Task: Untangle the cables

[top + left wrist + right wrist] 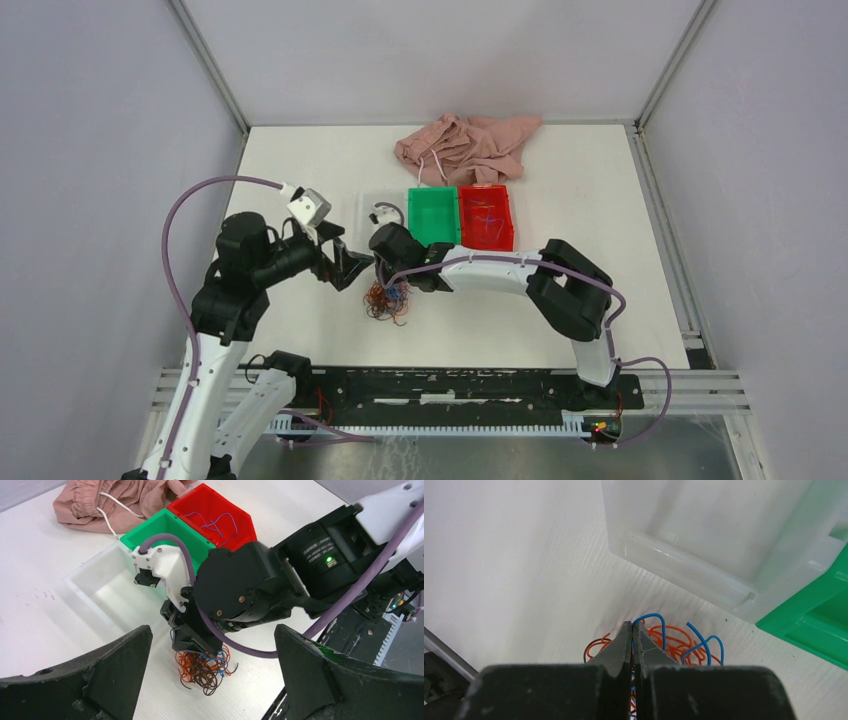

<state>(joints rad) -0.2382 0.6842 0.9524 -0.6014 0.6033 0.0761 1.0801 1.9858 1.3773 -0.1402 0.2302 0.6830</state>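
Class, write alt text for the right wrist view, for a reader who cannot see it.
The right gripper, jaws closed, pinches into a tangle of orange, blue and dark cables on a white table, a blue strand arcing out from its tips. Behind stand a clear bin and, beside it at right, a green bin.
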